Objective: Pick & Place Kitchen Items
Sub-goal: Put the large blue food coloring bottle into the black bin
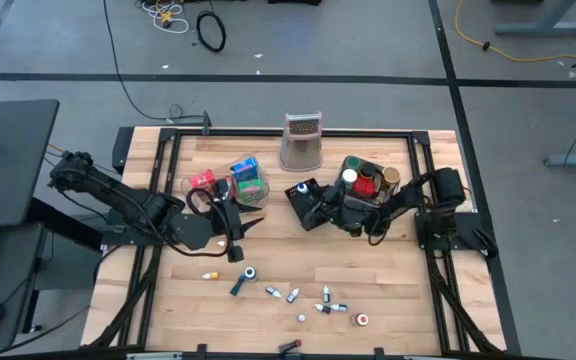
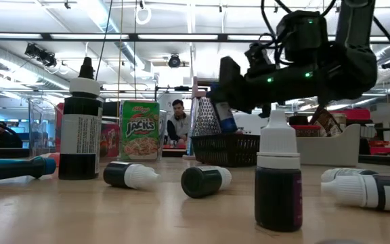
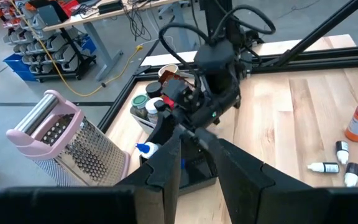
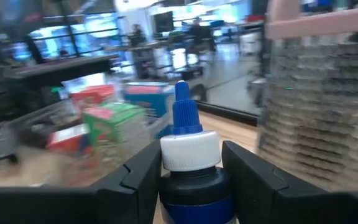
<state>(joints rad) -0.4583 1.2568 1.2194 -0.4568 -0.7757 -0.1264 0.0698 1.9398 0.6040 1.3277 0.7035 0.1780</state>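
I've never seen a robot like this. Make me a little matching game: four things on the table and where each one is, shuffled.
Things:
1. grater
2. blue-capped bottle
3. green cereal box
4. small vials

Places:
A. scattered loose on the bare wood near the table's front edge
B. between the fingers of the right gripper
C. standing upright at the table's far edge
D. next to a red packet, on the left arm's side

Pairs: 1-C, 2-B, 3-D, 4-A
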